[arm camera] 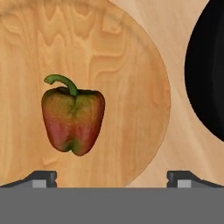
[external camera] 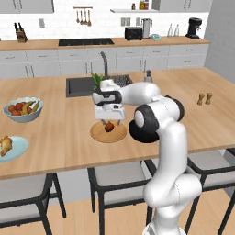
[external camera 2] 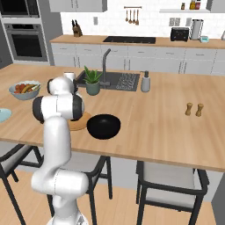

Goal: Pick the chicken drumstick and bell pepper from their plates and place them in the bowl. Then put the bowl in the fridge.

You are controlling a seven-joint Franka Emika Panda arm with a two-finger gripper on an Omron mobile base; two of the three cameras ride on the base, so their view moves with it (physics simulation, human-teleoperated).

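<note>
The red bell pepper with its green stem lies on the tan wood plate on the island counter. My gripper hangs open just above it, and the pepper sits left of centre between the fingertips. From the left base view, the gripper points down over the bell pepper and the wood plate. The glossy black bowl stands empty right beside that plate, and its rim shows at the right in the hand view. The chicken drumstick rests on the pale blue plate at the far left. The fridge is out of view.
A pale bowl of mixed fruit stands behind the blue plate. The sink, faucet, potted plant and soap dispenser lie beyond the wood plate. Two small shakers stand at right. Stools line the near edge.
</note>
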